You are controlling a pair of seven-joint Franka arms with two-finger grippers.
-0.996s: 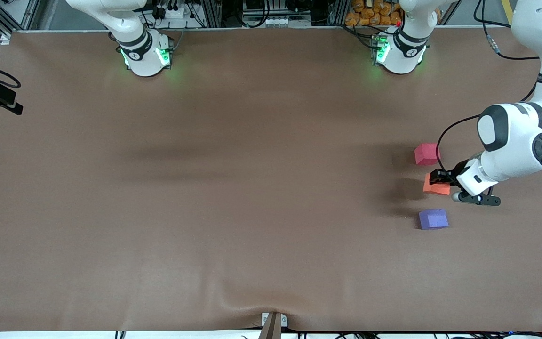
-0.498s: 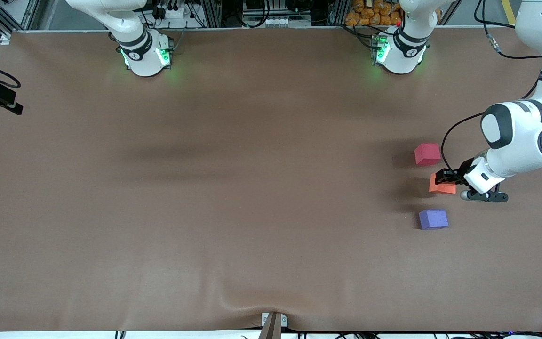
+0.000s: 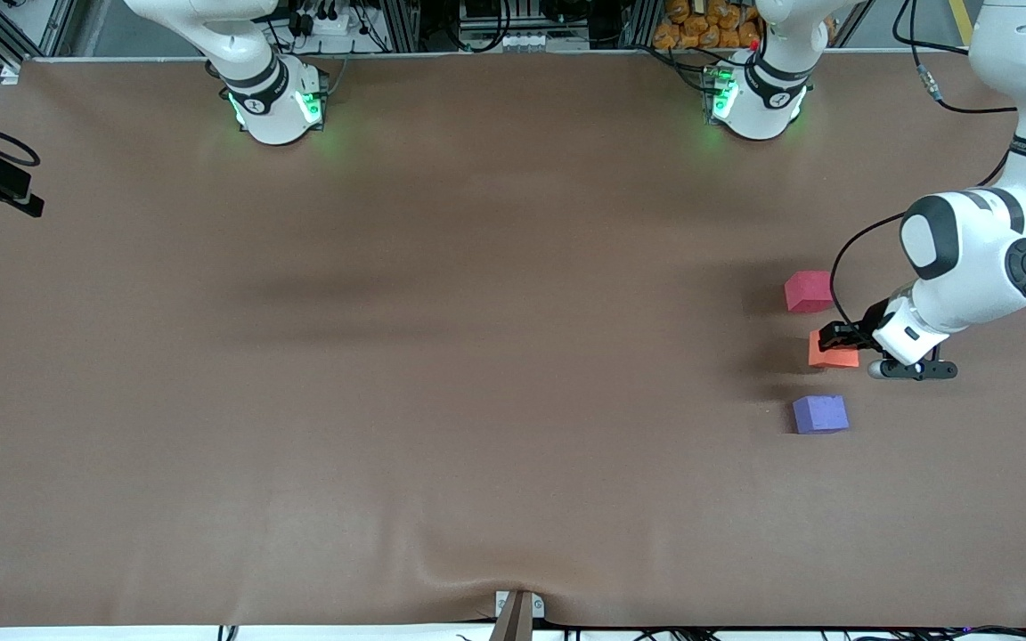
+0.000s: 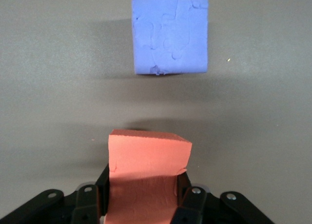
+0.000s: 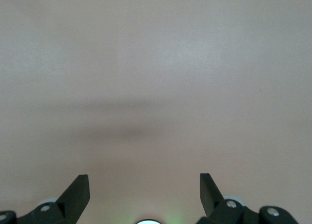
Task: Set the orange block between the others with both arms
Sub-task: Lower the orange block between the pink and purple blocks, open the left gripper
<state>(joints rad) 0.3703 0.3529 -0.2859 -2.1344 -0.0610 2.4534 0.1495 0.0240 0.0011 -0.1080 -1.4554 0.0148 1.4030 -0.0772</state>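
I have the left claw (image 3: 836, 336) clamped on the small bright orange foam cube (image 3: 833, 355), its fingers pinching two facing sides, as the left wrist view shows with the cube (image 4: 146, 177) squeezed between the black pads. It is over the brown table (image 3: 442, 374) near the edge at the left arm's end, at the gap between the small red-pink foam cube (image 3: 808, 291) and the small purple-blue foam cube (image 3: 820, 414). The red-pink one lies farther from the front camera, the purple-blue one nearer. I cannot tell whether the orange cube is resting on the table or just above it.

My plan for this step is to come straight down through any height that is left and keep the cube square to its neighbours. I want it in line with them and apart from both, roughly midway. From the wrist view the purple-blue cube (image 4: 169, 35) sits squarely ahead, which suits me. The foam gives under the grip, so I will release only once it rests flat, then lift straight up so the pads do not drag it.

The right claw (image 5: 144, 190) is spread wide and empty over bare table; that arm waits.
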